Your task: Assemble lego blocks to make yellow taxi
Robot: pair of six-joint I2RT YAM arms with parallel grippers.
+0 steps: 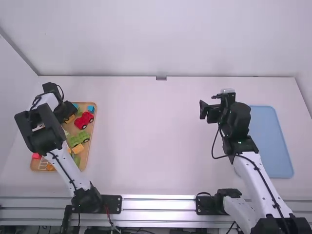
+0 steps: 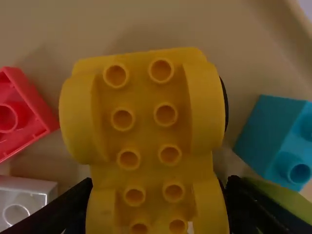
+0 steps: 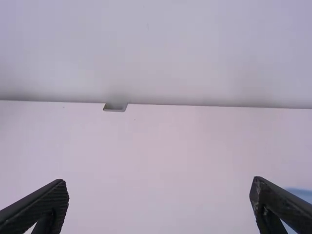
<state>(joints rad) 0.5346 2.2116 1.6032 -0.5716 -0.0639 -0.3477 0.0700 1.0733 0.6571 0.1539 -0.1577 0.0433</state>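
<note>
High view: left gripper [image 1: 66, 116] is reaching down into the brown tray [image 1: 87, 156]; in the left wrist view its fingers are closing on the yellow car base [image 2: 141, 122] from both sides, gap narrowed to the base's width; base is lying directly between them, studs facing the wrist camera, a black wheel [image 2: 224, 102] peeking out at one flank. Red block [image 2: 29, 114] and white block [image 2: 22, 204] are lying near one finger; teal block [image 2: 278, 141] is sitting near the other, beyond a green piece [image 2: 282, 200] that is resting just beside that finger. Red car [image 1: 84, 120] is standing just to the right of the left gripper; green car [image 1: 79, 138] is sitting nearer the arm's base.

Right gripper [image 1: 210, 105] is hanging well apart from all this, far to the right over the white table [image 1: 146, 136]; right wrist view is showing its fingers spreading wide with nothing between; blue tray [image 1: 270, 141] is lying to its right and nearer the bases; pale back wall [image 1: 161, 39] is rising ahead of both grippers, a small notch [image 1: 161, 78] sitting at its foot.
</note>
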